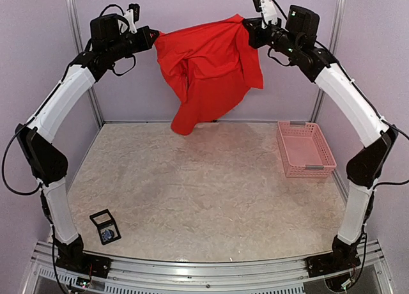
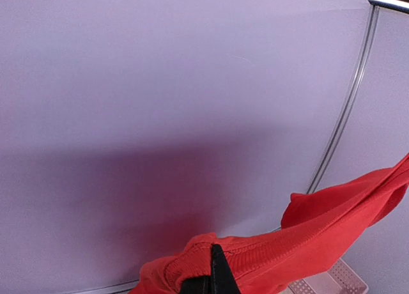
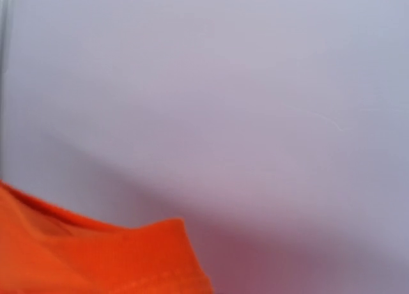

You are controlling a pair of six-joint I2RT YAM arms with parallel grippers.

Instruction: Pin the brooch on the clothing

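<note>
Left wrist, left claw (image 2: 209,280) pinching red clothing (image 2: 300,239)

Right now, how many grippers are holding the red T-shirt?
2. The left gripper clamps one upper edge of the red T-shirt; the right gripper clamps the opposite edge.

There are 2 arms (image 1: 64,96) (image 1: 348,96), 1 red T-shirt (image 1: 208,67), 1 pink basket (image 1: 326,150) and 1 small black box (image 1: 105,227).

clothing (image 1: 211,67) | red T-shirt | hanging bunched aloft, seemingly by shoulders
</note>
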